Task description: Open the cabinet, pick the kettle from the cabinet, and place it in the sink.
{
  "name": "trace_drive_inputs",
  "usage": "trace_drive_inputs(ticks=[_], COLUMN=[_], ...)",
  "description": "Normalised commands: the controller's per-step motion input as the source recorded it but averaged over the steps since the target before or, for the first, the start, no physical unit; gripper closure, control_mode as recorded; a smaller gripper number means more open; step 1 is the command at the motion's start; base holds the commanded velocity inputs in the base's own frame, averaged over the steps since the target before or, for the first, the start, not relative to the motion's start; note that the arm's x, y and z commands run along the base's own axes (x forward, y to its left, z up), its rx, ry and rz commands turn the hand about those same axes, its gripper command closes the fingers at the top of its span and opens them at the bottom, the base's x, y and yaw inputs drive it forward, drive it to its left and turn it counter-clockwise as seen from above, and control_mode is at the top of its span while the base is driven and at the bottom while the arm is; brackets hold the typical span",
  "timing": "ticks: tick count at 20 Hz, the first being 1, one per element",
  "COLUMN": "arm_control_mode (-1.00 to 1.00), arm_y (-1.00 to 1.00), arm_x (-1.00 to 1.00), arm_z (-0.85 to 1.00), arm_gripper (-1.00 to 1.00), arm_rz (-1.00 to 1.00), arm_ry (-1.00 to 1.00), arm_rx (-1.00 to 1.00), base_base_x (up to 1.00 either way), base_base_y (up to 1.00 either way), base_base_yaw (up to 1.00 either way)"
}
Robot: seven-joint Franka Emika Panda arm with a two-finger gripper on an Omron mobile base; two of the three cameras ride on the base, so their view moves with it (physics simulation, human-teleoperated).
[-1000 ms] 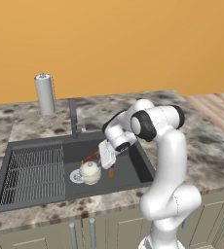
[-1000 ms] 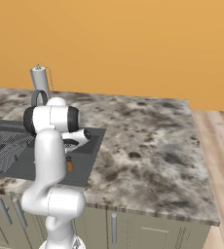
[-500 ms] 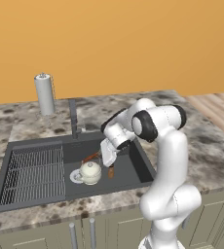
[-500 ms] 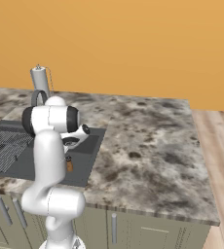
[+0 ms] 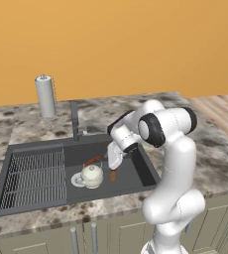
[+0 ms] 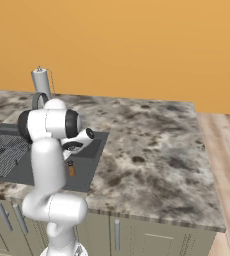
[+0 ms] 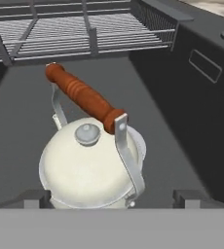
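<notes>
Lifting a little since a second ago, the tool (image 5: 114, 159) hangs wide open and empty just beside the kettle (image 5: 91, 175), which sits in the sink (image 5: 136, 171) beside its rack, so placing looks done and withdrawing upward remains.

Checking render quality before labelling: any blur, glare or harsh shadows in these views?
Left base view: sharp, flat even light, kettle in the sink casts little shadow. Right base view: same, no glare on the counter. Hand view: crisp close-up, soft sheen on kettle lid, no blur.
</notes>
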Motion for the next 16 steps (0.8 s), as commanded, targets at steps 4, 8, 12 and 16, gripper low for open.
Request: trace_drive_inputs(ticks=[4,8,12,16], arm_control_mode=[-1.0,-1.0,-1.0,-1.0], arm_y=[-0.05,-0.03,-0.07,-0.1], arm_x=[-0.23,-0.13,-0.15,-0.19], arm_z=[0.26,0.34,0.34,0.34], arm_gripper=[-1.0,-1.0,-1.0,-1.0], arm_rz=[-0.04,-0.07,-0.08,-0.07], arm_ry=[0.01,0.0,0.0,0.0], arm_rx=[0.0,0.0,0.0,0.0], base_base_x=[0.0,0.0,0.0,0.0], base_base_y=[0.0,0.0,0.0,0.0], base_base_yaw=[0.0,0.0,0.0,0.0])
